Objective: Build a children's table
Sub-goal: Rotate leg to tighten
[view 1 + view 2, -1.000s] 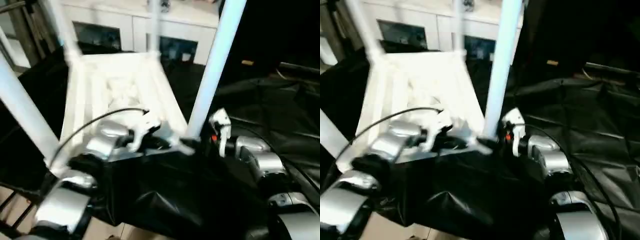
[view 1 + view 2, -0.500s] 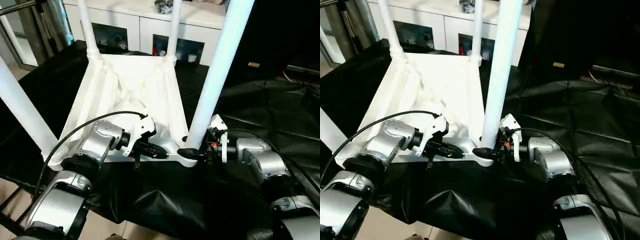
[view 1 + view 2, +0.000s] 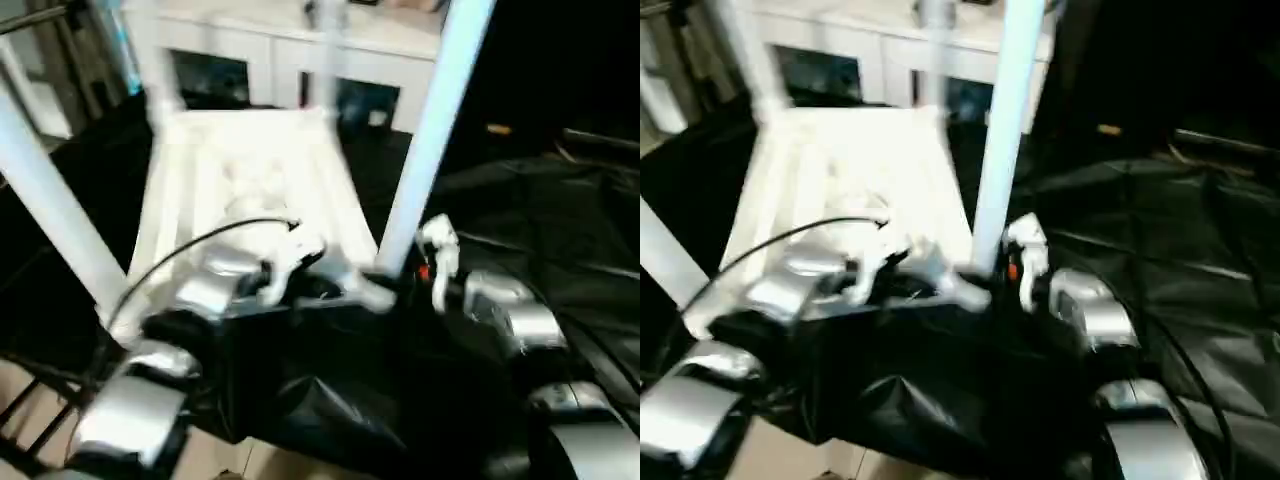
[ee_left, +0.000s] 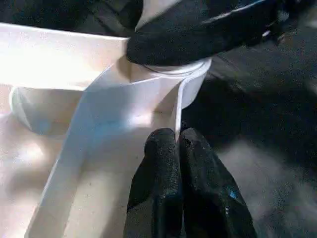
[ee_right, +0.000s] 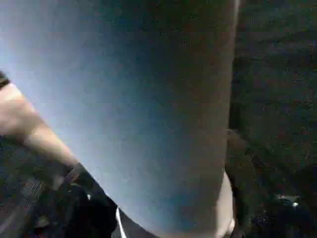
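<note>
A white cabinet (image 3: 300,55) with glass doors stands behind the work, and crumpled black sheeting (image 3: 520,220) covers the surface all around, bunching in folds at the near edge between the two silver forearms. The children's table (image 3: 250,190) lies upside down on this sheeting, ribbed underside up, with its legs rising from the corner sockets: the near right leg (image 3: 430,140) stands tall between the camera and the cabinet, another leg (image 3: 50,220) slants up at the near left, and two more rise at the far corners. A black cable (image 3: 190,250) arcs over the left forearm. The left gripper (image 4: 177,146) has its two black fingers pressed together, their tips at the thin upright rib that runs from the rim to the near right corner socket (image 4: 168,84); whether the rib is pinched between them or only touched I cannot tell. The right gripper (image 3: 405,280) sits at the foot of the near right leg, just beside that same socket; its wrist view looks straight onto the leg's pale tube (image 5: 148,109), and how its fingers stand I cannot tell.
</note>
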{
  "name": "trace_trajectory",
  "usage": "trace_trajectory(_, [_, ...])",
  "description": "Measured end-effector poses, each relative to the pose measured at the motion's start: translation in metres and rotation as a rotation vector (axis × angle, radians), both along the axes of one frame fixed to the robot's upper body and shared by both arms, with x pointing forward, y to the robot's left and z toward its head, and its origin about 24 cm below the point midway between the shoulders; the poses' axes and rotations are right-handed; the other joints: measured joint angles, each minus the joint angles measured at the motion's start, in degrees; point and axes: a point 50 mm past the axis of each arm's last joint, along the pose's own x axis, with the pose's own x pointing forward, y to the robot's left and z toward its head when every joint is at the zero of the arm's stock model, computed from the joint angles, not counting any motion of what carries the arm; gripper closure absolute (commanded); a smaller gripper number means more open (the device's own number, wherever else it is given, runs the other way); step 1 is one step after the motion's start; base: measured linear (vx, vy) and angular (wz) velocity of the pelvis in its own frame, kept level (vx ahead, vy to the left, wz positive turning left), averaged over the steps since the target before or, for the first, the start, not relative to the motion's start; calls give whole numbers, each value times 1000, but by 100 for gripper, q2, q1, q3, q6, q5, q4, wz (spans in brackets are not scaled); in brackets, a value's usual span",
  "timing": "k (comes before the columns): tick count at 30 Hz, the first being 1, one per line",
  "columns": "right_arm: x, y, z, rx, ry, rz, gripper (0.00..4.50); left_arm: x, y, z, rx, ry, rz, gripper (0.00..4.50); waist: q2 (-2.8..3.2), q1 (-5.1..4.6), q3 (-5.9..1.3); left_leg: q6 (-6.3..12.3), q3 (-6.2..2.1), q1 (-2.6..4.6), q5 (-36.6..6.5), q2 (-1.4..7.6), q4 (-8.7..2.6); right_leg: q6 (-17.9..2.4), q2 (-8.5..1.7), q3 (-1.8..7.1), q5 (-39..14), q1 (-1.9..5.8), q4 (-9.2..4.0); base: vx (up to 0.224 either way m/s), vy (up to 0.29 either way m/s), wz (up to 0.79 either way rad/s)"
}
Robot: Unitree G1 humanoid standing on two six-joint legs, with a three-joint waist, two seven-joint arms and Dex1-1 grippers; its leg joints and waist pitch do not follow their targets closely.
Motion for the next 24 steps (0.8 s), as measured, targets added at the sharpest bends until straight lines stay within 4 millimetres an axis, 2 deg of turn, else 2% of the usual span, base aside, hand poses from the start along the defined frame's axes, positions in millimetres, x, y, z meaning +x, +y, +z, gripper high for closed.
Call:
trace_trajectory(2, [3,3,-1,-13,-2,-71,180,1,-6,-1,0,-4,37,450,11,-17,-8,0,0,7,0,-3,-7,17,0,0,-10,3,0,0,0,0])
trace_trajectory(3, [3,4,-1,-14,-8,-80,148,1,-6,-1,-1,-4,41,450,12,-18,-10,0,0,10,0,-3,-10,18,0,0,-11,5,0,0,0,0])
trace_trajectory(4, [3,6,-2,-15,-14,-86,148,1,-6,-1,-1,-2,45,450,10,-21,-12,0,-2,11,0,-2,-12,18,1,-2,-11,5,0,0,0,0])
trace_trajectory(6, [3,7,-2,-19,-19,-88,112,1,-6,-1,0,-3,45,450,11,-27,-12,0,-2,10,0,-3,-12,17,1,-1,-10,5,-1,0,0,0])
trace_trajectory(10, [3,7,-1,-6,-24,-54,73,0,-6,-1,1,-2,37,450,9,-40,-12,0,-2,6,0,-5,-11,15,1,1,-9,6,-6,0,0,0])
trace_trajectory(14, [-1,0,1,-30,-48,70,40,-1,-3,1,6,1,-2,450,9,-36,-12,1,-7,-9,0,-2,-12,-8,1,-8,5,1,-7,0,0,0])
trace_trajectory(17, [-6,-5,1,-55,-72,171,40,-2,3,4,6,8,-47,450,9,-35,-12,1,-8,-19,0,1,-14,-2,3,-12,1,-3,-8,0,0,0])
trace_trajectory(22, [-22,-22,5,-47,-70,401,40,-7,19,7,11,45,-184,450,7,34,-10,24,1,-33,0,7,-18,2,5,-28,-4,-5,-33,0,0,0])
trace_trajectory(24, [-26,-21,6,-36,-62,460,40,-8,25,8,21,56,-219,450,7,71,-10,33,5,-33,5,9,-16,1,5,-29,-4,-6,-31,0,0,0])
